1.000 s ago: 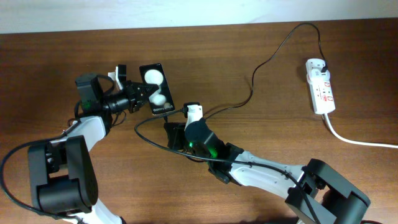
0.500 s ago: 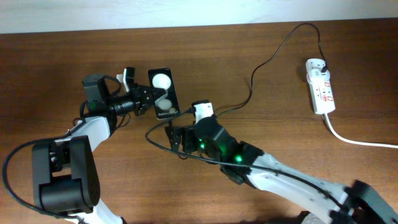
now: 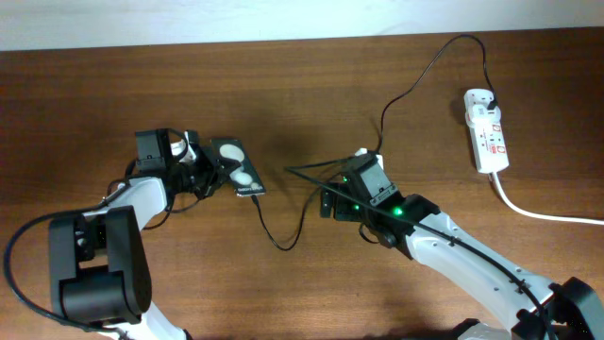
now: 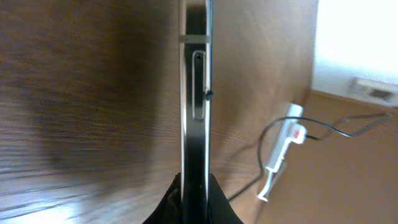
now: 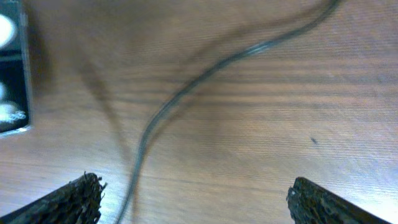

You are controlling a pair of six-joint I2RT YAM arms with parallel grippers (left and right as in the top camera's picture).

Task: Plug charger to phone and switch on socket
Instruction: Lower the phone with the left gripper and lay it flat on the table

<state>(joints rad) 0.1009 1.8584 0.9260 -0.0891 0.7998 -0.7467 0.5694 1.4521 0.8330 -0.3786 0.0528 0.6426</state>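
Right gripper (image 5: 196,199) off charger (image 5: 186,85), shifted right — phone (image 3: 238,168) now lower

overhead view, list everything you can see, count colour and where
phone: 1, black, left of centre, in the left tool
charger cable: 1, black, loops from the power strip across the table towards the phone
power strip: 1, white with red marks, far right
thick cord: 1, white, from the power strip off the right edge
table: 1, brown wood
left tool: 1, black, shut on the phone's flat faces
right tool: 1, black, open above the cable, mid-table
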